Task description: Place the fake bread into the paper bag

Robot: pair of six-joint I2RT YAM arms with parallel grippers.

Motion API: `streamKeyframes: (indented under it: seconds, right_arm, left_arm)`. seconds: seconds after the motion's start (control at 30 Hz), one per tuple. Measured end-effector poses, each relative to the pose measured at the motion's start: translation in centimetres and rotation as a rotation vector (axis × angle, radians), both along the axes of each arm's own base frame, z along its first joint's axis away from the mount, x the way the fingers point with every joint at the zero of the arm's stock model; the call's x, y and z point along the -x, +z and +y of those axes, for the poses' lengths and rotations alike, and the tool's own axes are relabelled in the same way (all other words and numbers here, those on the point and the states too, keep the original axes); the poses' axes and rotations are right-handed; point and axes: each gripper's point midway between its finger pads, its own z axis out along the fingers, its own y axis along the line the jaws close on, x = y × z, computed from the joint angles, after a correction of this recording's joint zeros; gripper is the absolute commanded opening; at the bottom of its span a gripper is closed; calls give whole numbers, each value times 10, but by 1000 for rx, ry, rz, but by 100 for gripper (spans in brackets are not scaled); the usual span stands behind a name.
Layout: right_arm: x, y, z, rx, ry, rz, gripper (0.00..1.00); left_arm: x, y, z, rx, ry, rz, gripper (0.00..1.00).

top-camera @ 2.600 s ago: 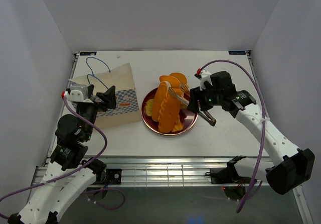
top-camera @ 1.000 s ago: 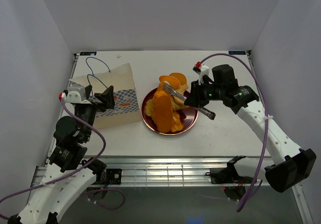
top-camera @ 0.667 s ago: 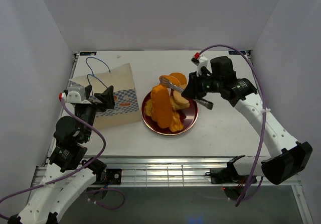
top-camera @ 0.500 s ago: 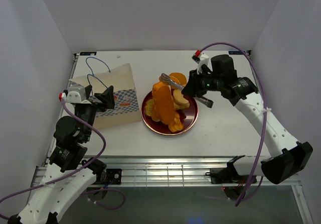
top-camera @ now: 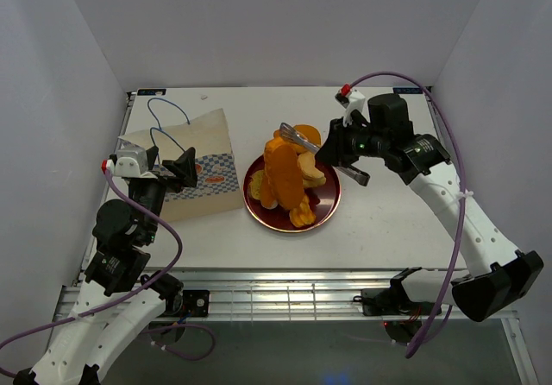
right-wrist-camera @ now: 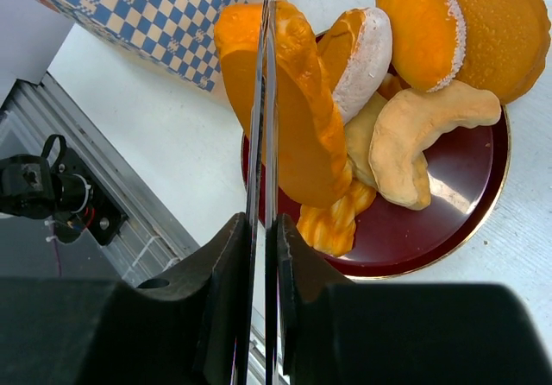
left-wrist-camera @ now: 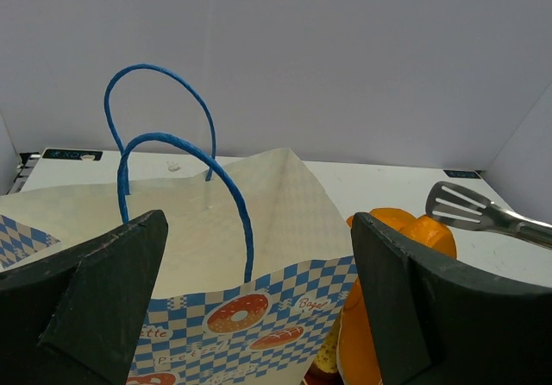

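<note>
Right gripper (right-wrist-camera: 263,234) is clenched on a pair of thin metal tongs (left-wrist-camera: 483,214). Their blades run out from its grip toward the robot's left, pressed nearly together in the wrist view. Right against them stands the long glossy orange plastic loaf (right-wrist-camera: 302,117), tipped up almost on end. Its lower end sits among the other orange-golden bread pieces (right-wrist-camera: 423,22) on the dark red round plate (right-wrist-camera: 448,221), and its upper end is beside the slotted tong head. Whether the blades actually pinch the loaf cannot be told. Farther left, past the plate's rim, the tan kraft paper bag with a blue-and-white checkered band (top-camera: 207,143) stands upright on the white table (top-camera: 388,221). Its handled mouth end points upward. The left gripper (top-camera: 191,167) hangs over the bag's near part with its jaws spread wide and holding nothing, so it is the arm nearer the bag. The coming move likely turns on a leftward carry, with the loaf swung so that its long axis lines up with the bag's mouth. That mouth is already open.
</note>
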Motion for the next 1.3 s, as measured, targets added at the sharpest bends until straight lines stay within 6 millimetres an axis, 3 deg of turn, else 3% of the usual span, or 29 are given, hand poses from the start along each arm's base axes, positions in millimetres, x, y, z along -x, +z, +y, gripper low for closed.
streamKeyframes:
  seconds: [0.3,0.43,0.63,0.97,1.3]
  right_arm:
    - [10,55,-4,-78,-6,-100,8]
    - [16,70,-6,-102,-4,-136,8]
    - [15,88,-4,-123,0,-164,8]
    - [6,148,9,-220,29,-250,8]
    - [-6,187,34,-341,89,-256,8]
  left_arm:
    - [2,2,7,11,31,-6,98]
    - [5,4,10,18,38,14,98]
    - [16,27,11,71,10,24,98]
    - [48,71,13,157,-71,-16,98]
    - [49,51,13,147,-71,39,98]
